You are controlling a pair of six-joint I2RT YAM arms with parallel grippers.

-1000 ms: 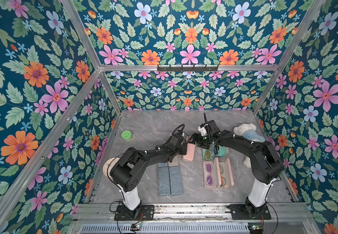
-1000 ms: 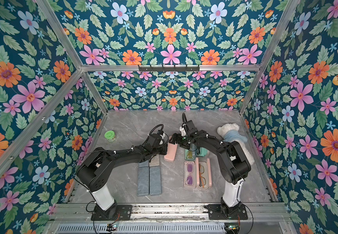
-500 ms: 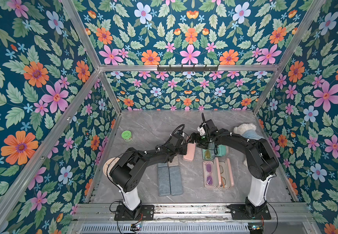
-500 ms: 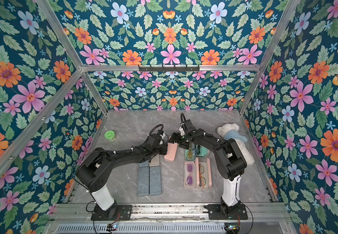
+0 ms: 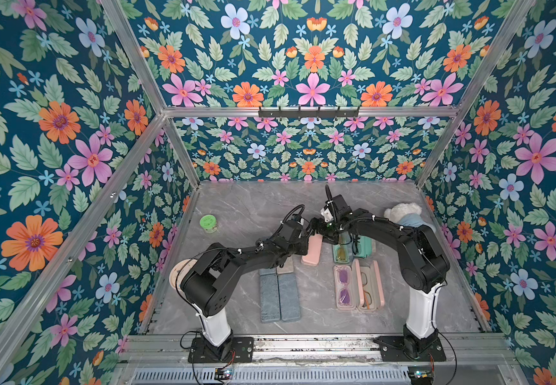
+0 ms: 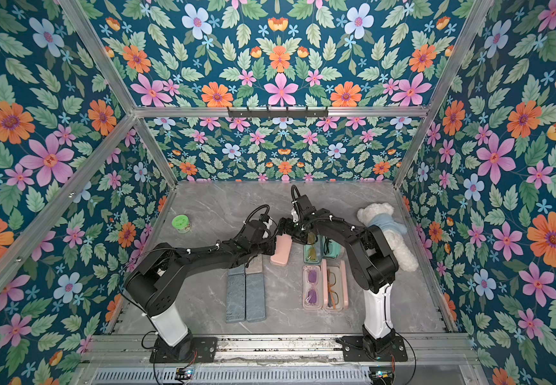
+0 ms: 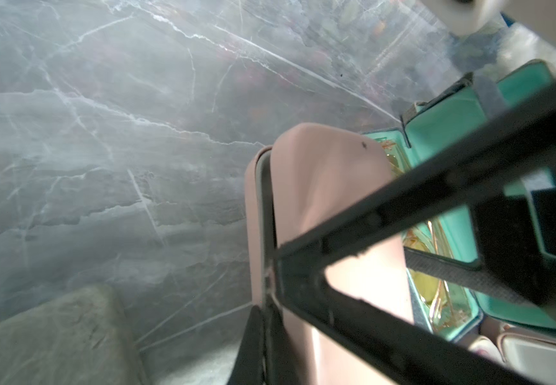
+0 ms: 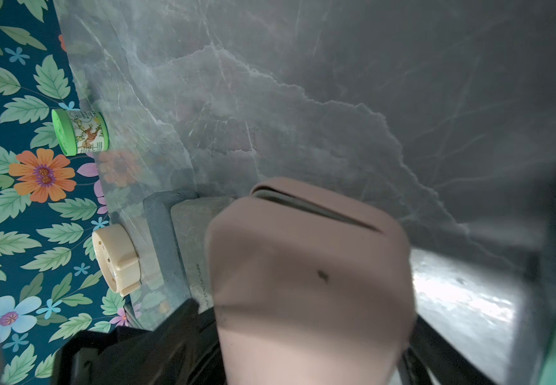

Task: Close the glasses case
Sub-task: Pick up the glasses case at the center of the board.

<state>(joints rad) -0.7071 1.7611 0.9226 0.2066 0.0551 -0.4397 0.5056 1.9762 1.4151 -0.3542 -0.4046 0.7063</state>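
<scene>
The pink glasses case [image 5: 313,251] [image 6: 281,251] lies mid-table, its lid almost down. A thin dark slit still shows along its seam in the left wrist view [image 7: 330,186] and the right wrist view [image 8: 303,266]. My left gripper [image 5: 305,233] [image 7: 265,300] is shut, with its tips against the case's long side at the seam. My right gripper [image 5: 320,230] [image 8: 303,333] straddles the case's far end. The case fills the space between its fingers [image 8: 183,316], which press on both sides.
Open teal cases [image 5: 343,253] with glasses lie just right of the pink one. Open clear and pink cases [image 5: 356,286] sit nearer the front. Blue-grey cases [image 5: 280,293] lie under the left arm. A green jar [image 5: 208,222], a cream disc [image 8: 115,263] and a plush bear [image 5: 403,213] stand near the walls.
My right gripper has slid a little to the left over the far end of the pink case. The left gripper and the case have stayed where they were.
</scene>
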